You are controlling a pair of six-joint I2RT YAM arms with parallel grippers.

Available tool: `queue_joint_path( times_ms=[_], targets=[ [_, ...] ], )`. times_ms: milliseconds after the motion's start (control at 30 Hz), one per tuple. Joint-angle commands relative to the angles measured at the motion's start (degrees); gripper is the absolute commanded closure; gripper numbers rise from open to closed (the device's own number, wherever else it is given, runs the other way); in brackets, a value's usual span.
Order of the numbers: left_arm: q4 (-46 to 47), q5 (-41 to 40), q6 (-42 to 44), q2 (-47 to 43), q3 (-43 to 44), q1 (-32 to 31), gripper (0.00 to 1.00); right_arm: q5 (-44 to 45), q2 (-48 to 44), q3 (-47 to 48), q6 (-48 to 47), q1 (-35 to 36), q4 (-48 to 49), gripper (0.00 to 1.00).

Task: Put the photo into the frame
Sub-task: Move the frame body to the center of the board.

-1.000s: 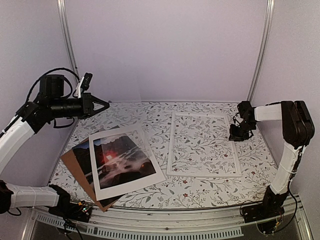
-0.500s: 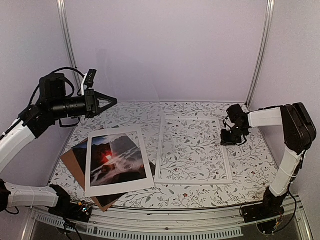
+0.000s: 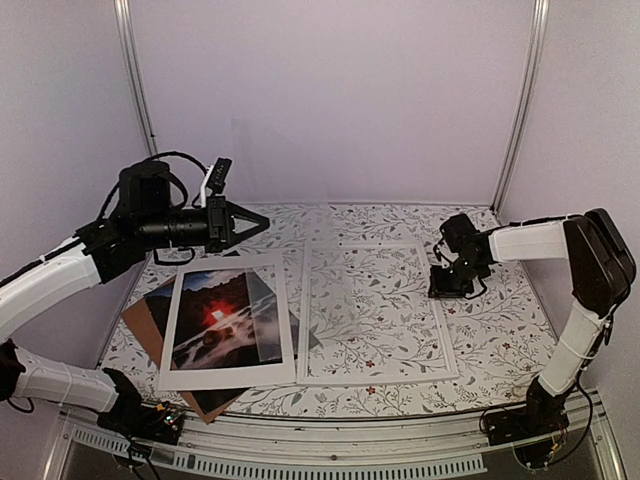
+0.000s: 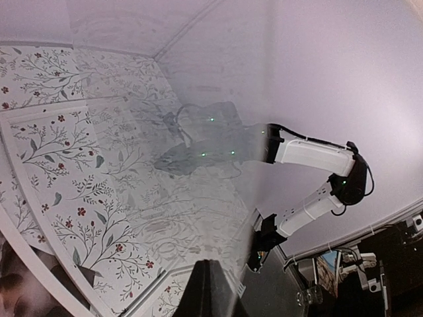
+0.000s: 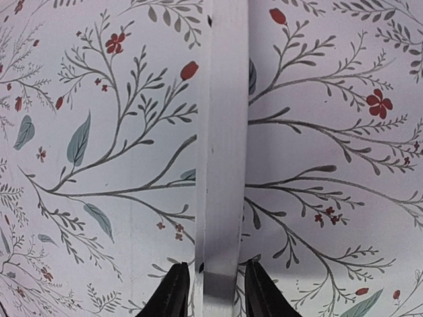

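Progress: hardly started, judging by the layout. The large dark landscape photo (image 3: 215, 315) with its red-orange glow lies outside the frame.
Photo: flat on the floral-patterned bench (image 3: 505, 330) at lower left of the top view. It sits under a flat white mat (image 3: 176, 370) with a window cutout and on top of a plain brown backing board (image 3: 138, 328).
Frame: the large white rectangular frame (image 3: 378, 379) lies flat at centre. Its left rail is just beside the mat, and only the bench pattern shows inside it.
Right hand (image 3: 442, 292): fingers narrowly parted astride the frame's right rail. It is unclear whether they pinch it or only bracket it.
Left hand (image 3: 262, 219): raised above the stack's far edge, fingers closed together. The wrist view shows a glassy sheen, so it cannot be told whether a clear sheet is pinched.
Left to do: free the photo, carry it right and lay it inside the frame.
In the way: the mat covers the photo's edges and likely has to come off first. The right hand sits on the right rail, not the one the photo must clear.
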Motion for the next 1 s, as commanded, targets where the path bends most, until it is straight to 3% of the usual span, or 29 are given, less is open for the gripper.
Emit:
queue_joint_path(
  times_ms=[0,100,267,633,800,967],
  targets=[
    [9.2,-1.5,-2.5,2.8,-1.1,-3.4,1.0,1.0,-3.9,0.2,2.3,0.3,-0.6,0.61],
    [13.5,-1.7,-3.9,6.1,-1.1,-5.5,1.0,1.2,-3.9,1.5,2.0,-0.6,-1.9,0.47],
    [18.5,-1.5,-5.6,13.3,0.8,-8.8,1.0,-1.5,-5.4,2.8,0.4,-5.5,-2.3,0.39],
    [29.6,4.0,-11.1,29.7,13.3,-14.0,1.0,-1.8,-11.2,4.7,-3.9,-20.6,-5.4,0.37],
    [37.4,6.6,-16.4,35.4,16.0,-15.1,1.0,-2.3,-11.5,5.8,-4.8,-21.4,-6.3,0.37],
    [38.5,4.9,-18.4,39.4,16.0,-15.0,1.0,-2.7,-10.8,6.5,-4.9,-21.4,-6.5,0.38]
  ],
)
